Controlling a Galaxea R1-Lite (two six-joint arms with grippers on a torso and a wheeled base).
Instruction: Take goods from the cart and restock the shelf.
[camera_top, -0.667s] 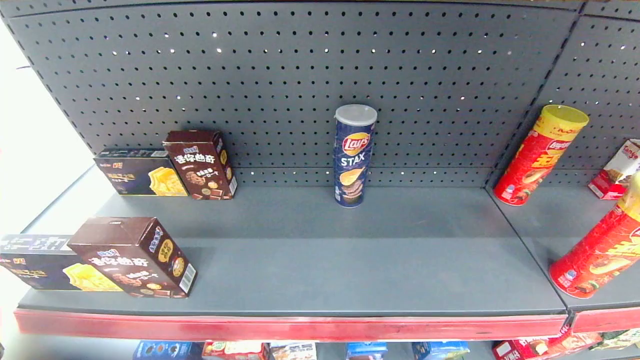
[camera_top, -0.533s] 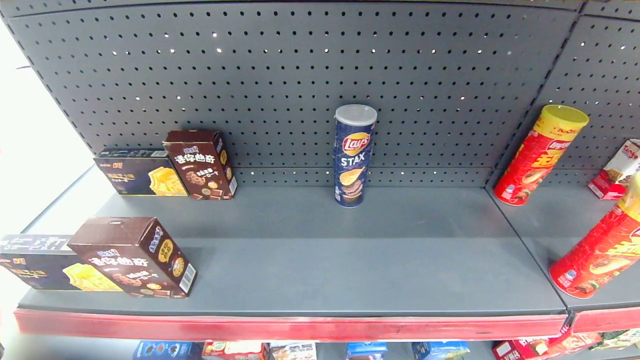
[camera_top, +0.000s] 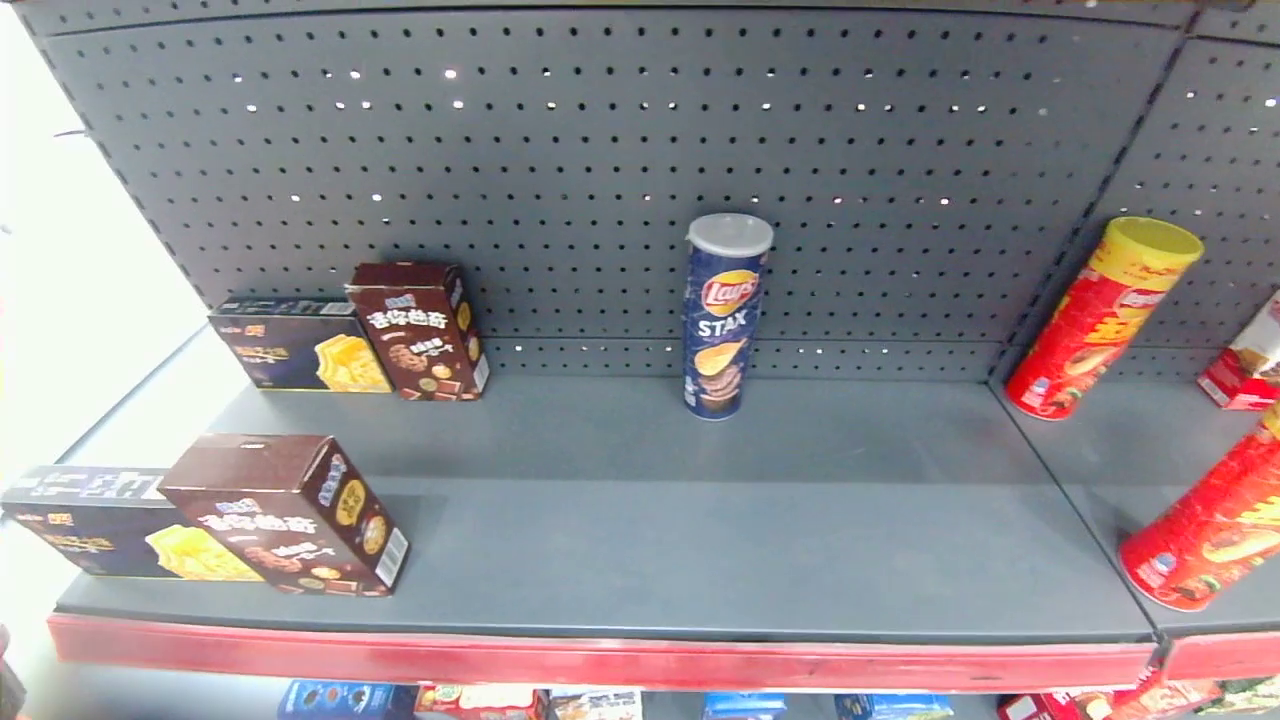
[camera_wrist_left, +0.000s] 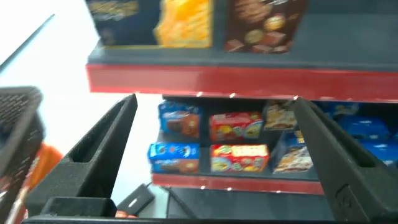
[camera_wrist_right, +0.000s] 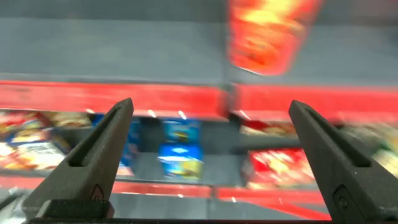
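The grey shelf carries a blue chip can standing upright against the pegboard at mid-back. My left gripper is open with nothing between its fingers, below the shelf's red front lip; beyond it are rows of packets on the lower shelf. My right gripper is also open and holds nothing, in front of the red lip, with a red can on the shelf above it.
Brown boxes and dark boxes stand at the shelf's left. Two red cans stand on the neighbouring bay at right. Bare shelf lies in front of the blue can. A dark mesh edge sits beside the left gripper.
The whole head picture has shifted slightly right and down, so the camera has moved. The goods on the shelf have kept their places.
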